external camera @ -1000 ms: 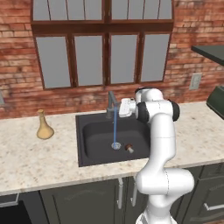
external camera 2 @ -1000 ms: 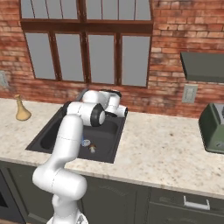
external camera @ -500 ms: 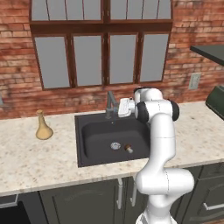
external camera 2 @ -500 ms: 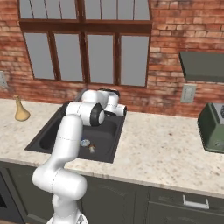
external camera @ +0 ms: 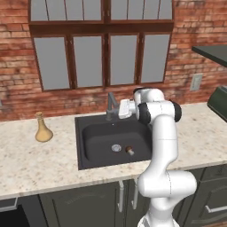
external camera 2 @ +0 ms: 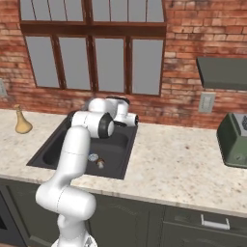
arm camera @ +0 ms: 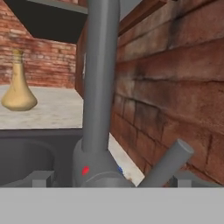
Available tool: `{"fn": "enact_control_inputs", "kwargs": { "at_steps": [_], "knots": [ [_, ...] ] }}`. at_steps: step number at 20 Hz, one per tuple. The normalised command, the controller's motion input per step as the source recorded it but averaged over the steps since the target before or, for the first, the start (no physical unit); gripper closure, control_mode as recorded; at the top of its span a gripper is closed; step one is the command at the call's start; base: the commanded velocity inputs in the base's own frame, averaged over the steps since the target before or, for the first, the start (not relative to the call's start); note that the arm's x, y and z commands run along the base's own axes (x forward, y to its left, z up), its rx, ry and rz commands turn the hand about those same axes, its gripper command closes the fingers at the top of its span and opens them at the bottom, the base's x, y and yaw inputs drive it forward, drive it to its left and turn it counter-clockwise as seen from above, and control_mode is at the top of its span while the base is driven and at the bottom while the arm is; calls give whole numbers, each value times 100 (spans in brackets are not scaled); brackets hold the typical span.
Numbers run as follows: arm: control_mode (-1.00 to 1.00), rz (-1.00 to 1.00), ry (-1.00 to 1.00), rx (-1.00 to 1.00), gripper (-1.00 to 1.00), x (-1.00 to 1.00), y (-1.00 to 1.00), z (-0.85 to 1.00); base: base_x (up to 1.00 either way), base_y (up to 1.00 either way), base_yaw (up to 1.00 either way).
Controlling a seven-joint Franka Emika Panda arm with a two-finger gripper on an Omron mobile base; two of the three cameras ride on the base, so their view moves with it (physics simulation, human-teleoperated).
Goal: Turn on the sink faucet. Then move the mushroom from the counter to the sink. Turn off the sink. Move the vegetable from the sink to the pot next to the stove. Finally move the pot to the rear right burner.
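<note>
You have the gripper [external camera: 119, 109] parked at the back of the sink [external camera: 91, 155], hard against the faucet [external camera: 110, 104]; that is where the handle sits, so the reach makes sense for shutting the water off; no stream shows from the spout, so judge the valve closed or nearly so. In the hand view the faucet column [arm camera: 99, 78] fills the centre and the handle lever [arm camera: 166, 163] angles off to the right, between the two tips; the jaws stand apart around the faucet base, gripping nothing. Mushroom [external camera: 129, 150] lies in the basin just beside the drain [external camera: 116, 148], placed there for rinsing; next it wants lifting to the pot. Tan vase [external camera: 42, 129] stands on the counter [external camera: 40, 164], well apart.
</note>
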Motion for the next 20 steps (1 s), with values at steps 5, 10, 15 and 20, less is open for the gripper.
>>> {"fn": "enact_control_inputs", "kwargs": {
  "at_steps": [5, 10, 15, 20],
  "knots": [
    [-100, 0, 0, -5, -100, -23, 68, 32, 0, 0, 0],
    [-100, 0, 0, -4, -100, -15, 53, 28, 0, 0, 0],
    [-100, 0, 0, -1, -100, 4, 12, 14, 0, 0, 0],
    [-100, 2, 0, 0, -100, 17, -13, 0, 0, 0, 0]
  ]
}}
